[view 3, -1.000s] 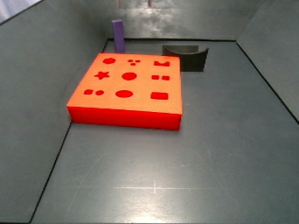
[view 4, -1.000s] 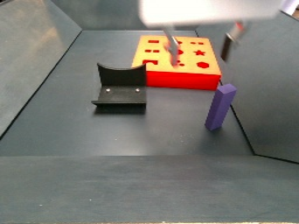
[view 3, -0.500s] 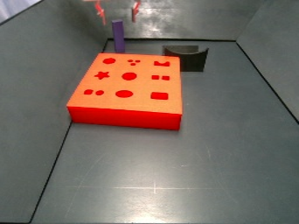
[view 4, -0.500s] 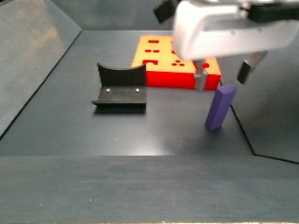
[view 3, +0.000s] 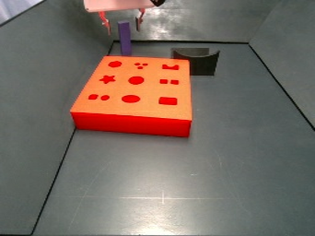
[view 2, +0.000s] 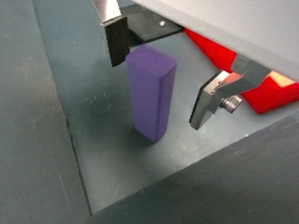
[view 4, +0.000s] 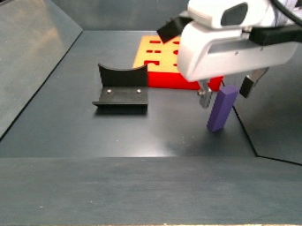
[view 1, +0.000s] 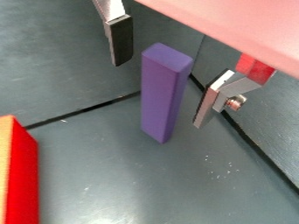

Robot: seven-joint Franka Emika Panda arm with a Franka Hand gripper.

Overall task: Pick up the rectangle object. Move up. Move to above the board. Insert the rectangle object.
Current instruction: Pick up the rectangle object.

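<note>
In a side view the board (view 3: pixel 133 93) lies flat on the dark floor (view 3: pixel 185 184), a little left of the middle, with its cutouts facing up. From the board's centre, the rectangle object (view 3: pixel 125 38) stands at about 12 o'clock, just behind the board's far edge, upright on the floor. The gripper (view 3: pixel 127 20) hangs directly over the top of this purple block, and the white body of the arm is above its upper end. The fixture (view 3: pixel 197 60) stands at about 2 o'clock from the board's centre, near the far right corner of the board and apart from it.

In the side view from the opposite end, the fixture (view 4: pixel 120 88) is on the left and the board (view 4: pixel 177 65) is further back, at about 2 o'clock from it. The rectangle object (view 4: pixel 222 108) stands at about 5 o'clock from the board, well apart from the fixture, and the gripper (view 4: pixel 225 88) is around its upper part.

In both wrist views the fingers are spread open, with one finger (view 1: pixel 118 38) on one side of the rectangle object (view 1: pixel 163 93) and one finger (view 1: pixel 215 96) on its opposite side. A clear gap shows between each pad and the block, so the fingers do not touch it and nothing is gripped. The block (view 2: pixel 149 93) stands straight on the floor between the open fingers (view 2: pixel 211 98), and a part of the red board (view 2: pixel 239 74) shows behind them
</note>
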